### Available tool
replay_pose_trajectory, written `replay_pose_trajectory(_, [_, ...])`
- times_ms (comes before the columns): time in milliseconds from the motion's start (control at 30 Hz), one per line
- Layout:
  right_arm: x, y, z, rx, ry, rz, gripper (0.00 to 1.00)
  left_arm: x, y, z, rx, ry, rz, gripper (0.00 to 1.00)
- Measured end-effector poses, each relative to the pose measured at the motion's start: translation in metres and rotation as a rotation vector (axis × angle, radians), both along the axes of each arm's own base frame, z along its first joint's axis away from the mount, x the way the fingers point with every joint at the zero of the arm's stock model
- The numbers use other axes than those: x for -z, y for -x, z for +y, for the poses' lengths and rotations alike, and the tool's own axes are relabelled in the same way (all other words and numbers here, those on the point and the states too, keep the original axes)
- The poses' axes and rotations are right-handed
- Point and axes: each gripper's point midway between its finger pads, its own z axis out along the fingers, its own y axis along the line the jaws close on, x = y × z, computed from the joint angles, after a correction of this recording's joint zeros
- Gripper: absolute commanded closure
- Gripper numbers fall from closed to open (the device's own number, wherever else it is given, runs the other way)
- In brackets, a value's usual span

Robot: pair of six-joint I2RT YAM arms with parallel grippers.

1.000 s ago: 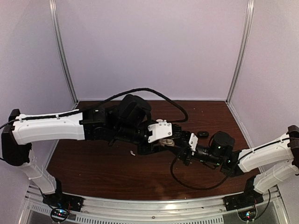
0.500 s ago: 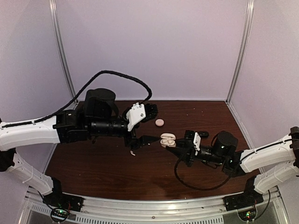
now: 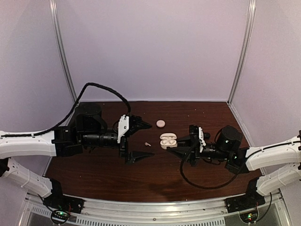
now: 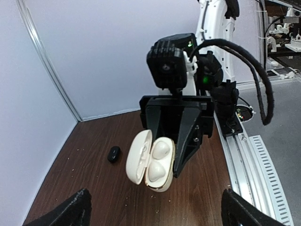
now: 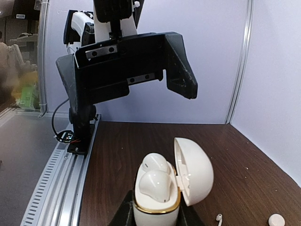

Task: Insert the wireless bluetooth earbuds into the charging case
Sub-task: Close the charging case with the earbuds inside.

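Case (image 3: 168, 141), open with two buds (image 5: 154, 181) inside, is sitting clamped in the right gripper (image 3: 178, 144) at centre frame, while a loose earbud (image 3: 147, 143) is lying just left of it, at the tips of the wide-spread left gripper (image 3: 151, 140), the nearer arm.

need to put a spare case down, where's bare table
Bare: the far right corner behind the right gripper, and the near strip left of the cable. Crowded: the middle, with case, loose earbud, disc and open left gripper.
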Motion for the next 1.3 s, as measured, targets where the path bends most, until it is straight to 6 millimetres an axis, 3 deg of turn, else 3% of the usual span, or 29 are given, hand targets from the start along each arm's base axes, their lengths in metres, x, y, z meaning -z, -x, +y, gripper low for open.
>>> replay_pose_trajectory(233, [-0.015,0.008,0.006,-0.078,-0.017,0.033,1.0,0.002,0.014,-0.009,0.108,0.011,-0.048,0.02])
replay_pose_trajectory(633, [-0.014,0.013,0.011,-0.122,-0.015,0.069,1.0,0.021,0.022,-0.024,0.178,-0.04,-0.084,0.03])
replay_pose_trajectory(933, [-0.017,0.009,0.009,-0.12,-0.036,0.108,1.0,0.015,0.038,-0.031,0.233,-0.038,-0.144,0.04])
replay_pose_trajectory(1100, [-0.018,0.003,0.004,-0.105,-0.052,0.136,1.0,0.014,0.033,-0.031,0.207,-0.041,-0.166,0.02])
replay_pose_trajectory(1300, [-0.011,-0.03,-0.013,0.012,-0.075,0.217,1.0,0.008,0.009,-0.03,0.053,-0.036,-0.16,0.02])
